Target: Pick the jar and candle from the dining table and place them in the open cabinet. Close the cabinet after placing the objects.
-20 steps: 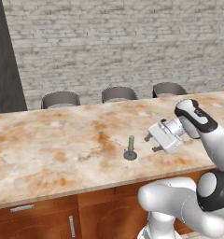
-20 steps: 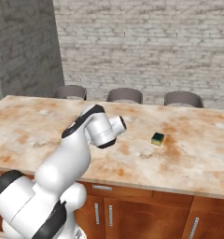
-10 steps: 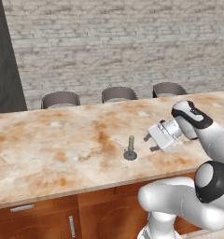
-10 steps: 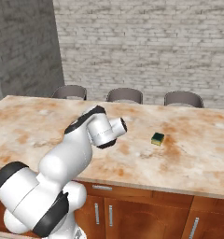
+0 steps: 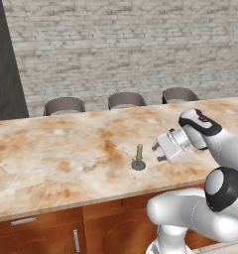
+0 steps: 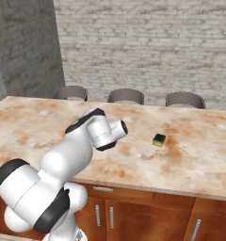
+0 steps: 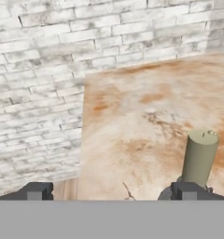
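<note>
1. Beige-olive, the candle [image 5: 139, 151] stands upright on its dark dish at the lower centre of the tabletop [image 5: 51, 158] in the left base view.
2. Just right of it, the jaws [image 5: 158, 152] hang spread wide and empty.
3. In the hand view the candle [image 7: 199, 156] sits off to the lower right, so the jaws likely need centring around the stick before closing gently.

Beige-olive candle [image 5: 139, 151], beige-and-orange marbled dining table [image 5: 56, 163]

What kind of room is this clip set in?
Most likely a rendered kitchen or dining area: a long marbled stone dining table on wooden drawers, grey chairs tucked behind it, and a brick wall. A candle stands on it.
</note>
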{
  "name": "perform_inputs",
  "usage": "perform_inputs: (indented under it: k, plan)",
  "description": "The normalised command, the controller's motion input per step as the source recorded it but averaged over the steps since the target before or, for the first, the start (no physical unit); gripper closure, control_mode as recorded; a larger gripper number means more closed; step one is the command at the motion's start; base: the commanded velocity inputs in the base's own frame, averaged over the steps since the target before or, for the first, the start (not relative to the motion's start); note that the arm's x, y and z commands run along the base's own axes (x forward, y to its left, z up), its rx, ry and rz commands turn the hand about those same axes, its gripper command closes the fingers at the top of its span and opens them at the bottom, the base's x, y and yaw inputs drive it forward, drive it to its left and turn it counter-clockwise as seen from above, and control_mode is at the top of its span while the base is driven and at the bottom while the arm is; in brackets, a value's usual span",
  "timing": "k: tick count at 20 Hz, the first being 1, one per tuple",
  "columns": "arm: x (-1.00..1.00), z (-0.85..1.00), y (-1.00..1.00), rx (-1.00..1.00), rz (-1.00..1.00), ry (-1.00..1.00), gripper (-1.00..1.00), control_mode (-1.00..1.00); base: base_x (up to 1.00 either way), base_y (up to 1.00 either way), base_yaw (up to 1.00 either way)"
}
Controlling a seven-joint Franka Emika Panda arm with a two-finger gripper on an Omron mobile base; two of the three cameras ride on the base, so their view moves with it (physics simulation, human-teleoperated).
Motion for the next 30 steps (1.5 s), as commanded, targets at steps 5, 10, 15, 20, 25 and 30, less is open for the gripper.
perform_inputs:
  k: [5, 10, 15, 20, 25, 30]
  plan:
    - [0.2, -0.04, 0.01, -0.03, -0.05, 0.0, -1.0, -1.0, 0.0, 0.0, 0.0]
    - [0.03, -0.03, 0.07, 0.0, -0.01, 0.0, -1.0, -1.0, 0.0, 0.0, 0.0]
    - [0.18, -0.07, 0.06, 0.0, -0.04, 0.0, -1.0, -1.0, 0.0, 0.0, 0.0]
    - [0.18, -0.08, 0.01, -0.01, -0.03, 0.0, -1.0, -1.0, 0.0, 0.0, 0.0]
    - [0.0, -0.08, 0.0, 0.0, -0.01, 0.0, -1.0, -1.0, 0.0, 0.0, 0.0]
    - [0.06, -0.1, 0.0, 0.0, -0.01, 0.0, -1.0, -1.0, 0.0, 0.0, 0.0]
